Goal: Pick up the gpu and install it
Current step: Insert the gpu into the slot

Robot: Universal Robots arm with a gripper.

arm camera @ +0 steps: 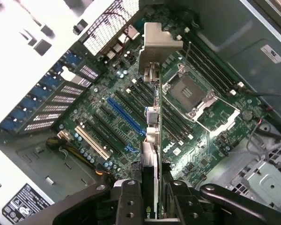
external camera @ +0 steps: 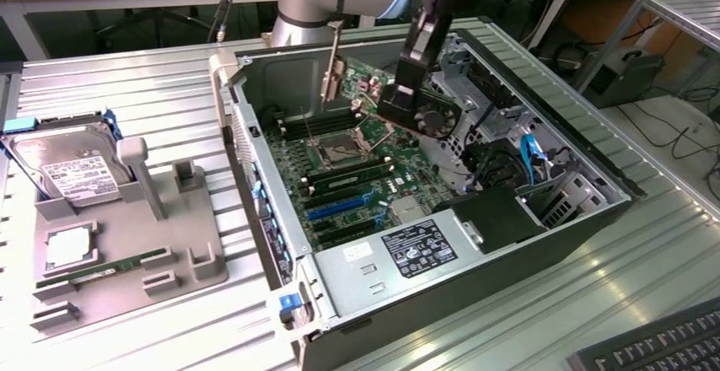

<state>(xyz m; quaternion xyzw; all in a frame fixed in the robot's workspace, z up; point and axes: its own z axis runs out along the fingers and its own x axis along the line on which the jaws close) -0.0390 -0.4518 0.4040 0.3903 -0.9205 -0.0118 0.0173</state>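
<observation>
Gripped edge of the gpu (arm camera: 152, 140) out of sight inside the hand (arm camera: 153, 190)

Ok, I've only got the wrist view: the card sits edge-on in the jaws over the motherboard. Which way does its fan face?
Observer: In the exterior view, the gpu shows its round fan toward the exterior view's right.
Operator: Is the case standing upright?
Observer: No, the computer case lies on its side, open face up, on a ribbed metal table.
Operator: Any other parts outside the case?
Observer: A hard drive rests in a grey fixture at the exterior view's left.
</observation>
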